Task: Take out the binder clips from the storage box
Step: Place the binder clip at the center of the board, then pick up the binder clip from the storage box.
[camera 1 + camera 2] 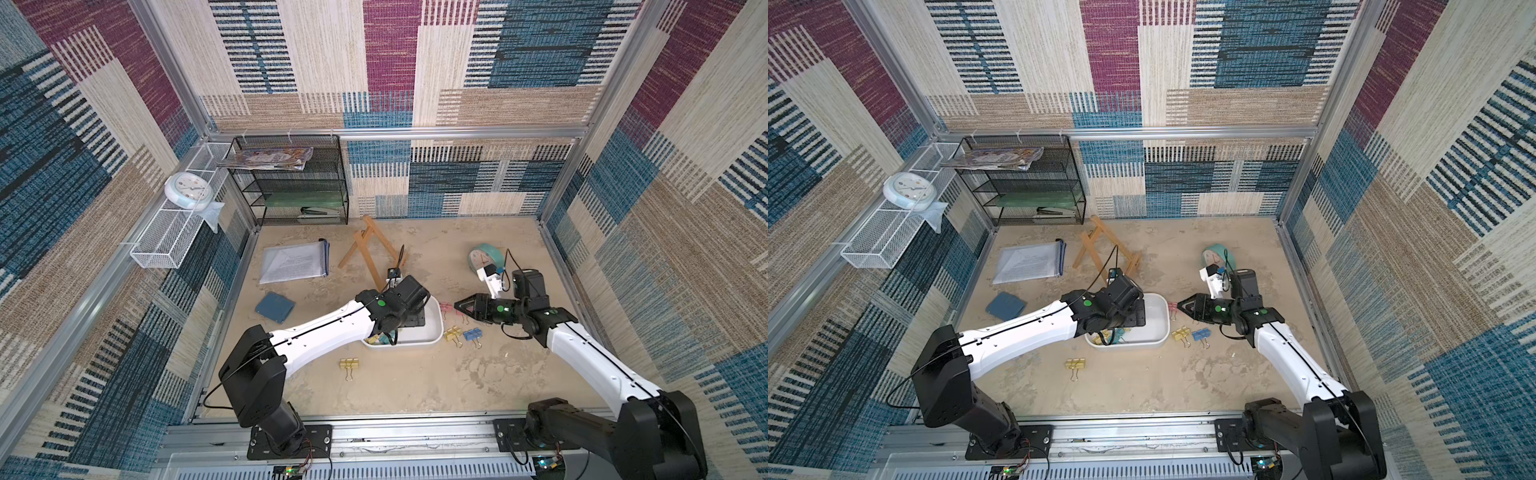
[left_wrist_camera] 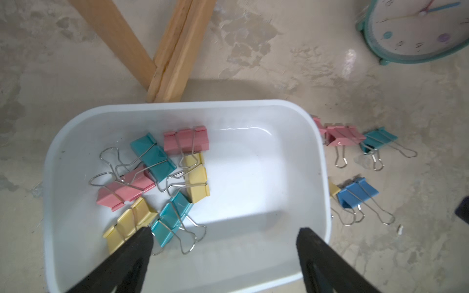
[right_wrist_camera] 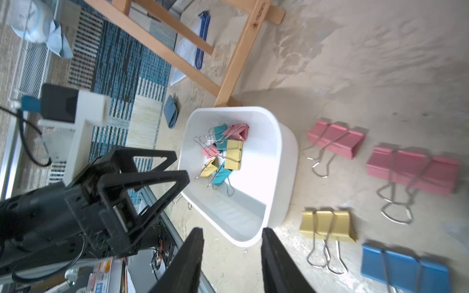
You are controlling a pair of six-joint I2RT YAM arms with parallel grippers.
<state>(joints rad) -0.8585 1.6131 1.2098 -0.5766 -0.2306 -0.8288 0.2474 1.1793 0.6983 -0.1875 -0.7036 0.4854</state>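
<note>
The white storage box (image 2: 177, 105) sits mid-table in both top views (image 1: 432, 332) (image 1: 1160, 328). Several binder clips lie bunched at one end of it, among them a teal one (image 2: 153, 157), a pink one (image 2: 186, 139) and a yellow one (image 2: 196, 182). On the table beside the box lie more clips: pink (image 3: 335, 138), yellow (image 3: 327, 224), blue (image 3: 403, 266) and teal (image 2: 378, 139). One yellow clip (image 1: 349, 364) lies alone nearer the front. My left gripper (image 2: 225, 230) hangs open over the box, one fingertip by the clip pile. My right gripper (image 3: 232, 229) (image 1: 459, 309) is open and empty, just right of the box.
A wooden easel (image 1: 370, 249) stands right behind the box. A teal alarm clock (image 1: 482, 257) sits at the back right. A document pouch (image 1: 295, 262) and a blue pad (image 1: 275, 307) lie to the left. A black mesh rack (image 1: 291, 183) and a white wire basket (image 1: 174, 232) line the back left.
</note>
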